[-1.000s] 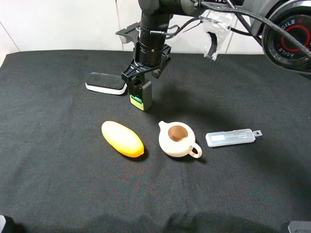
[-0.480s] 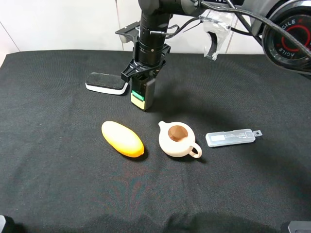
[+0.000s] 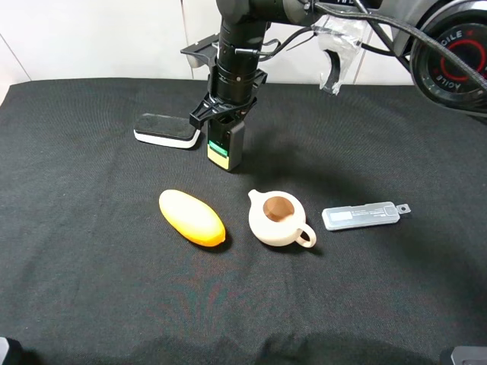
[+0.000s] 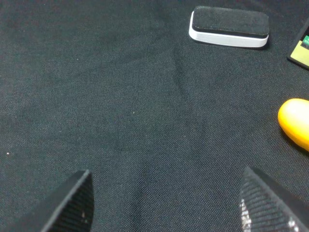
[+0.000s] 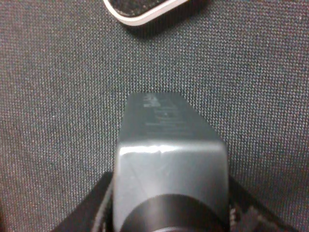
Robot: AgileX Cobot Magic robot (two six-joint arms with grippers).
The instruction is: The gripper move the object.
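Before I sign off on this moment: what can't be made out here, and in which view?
- Exterior high: the bottle cap is hidden inside the right gripper. Whether the bottle's base touches the cloth cannot be told.
- Right wrist: the bottle's label faces away, and its cap is blurred and cut off by the frame edge.
- Left wrist: the yellow object and the bottle are cut off by the frame edge.

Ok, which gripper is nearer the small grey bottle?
Right. The right gripper is clamped on the bottle; the left gripper hangs open over bare cloth, the bottle only at its view's edge.
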